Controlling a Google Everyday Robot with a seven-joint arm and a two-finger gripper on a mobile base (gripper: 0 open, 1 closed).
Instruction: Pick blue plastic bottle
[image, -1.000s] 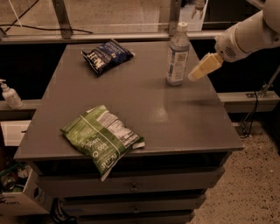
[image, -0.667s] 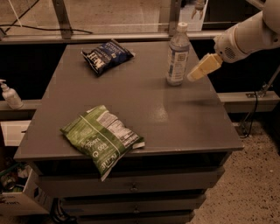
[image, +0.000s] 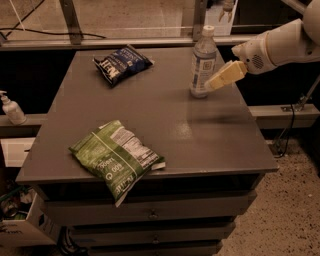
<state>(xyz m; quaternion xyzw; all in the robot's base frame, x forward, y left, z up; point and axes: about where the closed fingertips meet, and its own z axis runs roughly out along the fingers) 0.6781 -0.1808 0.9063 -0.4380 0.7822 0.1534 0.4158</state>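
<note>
Blue plastic bottle upright near far right corner of tabletop. Gripper just beside its right side, low on body; open or closed cannot be told. Bottle likely light, thin-walled, smooth, easily tipped. Best hold: label band at mid-body, gentle squeeze.

Gripper sat at the far right of the table, just right of the blue plastic bottle, with nothing between them. The middle and near right of the tabletop were open room. The dark blue chip bag lay far left, well apart from the bottle, and the green chip bag hogged the near left edge. A rail ran right behind the far edge.
</note>
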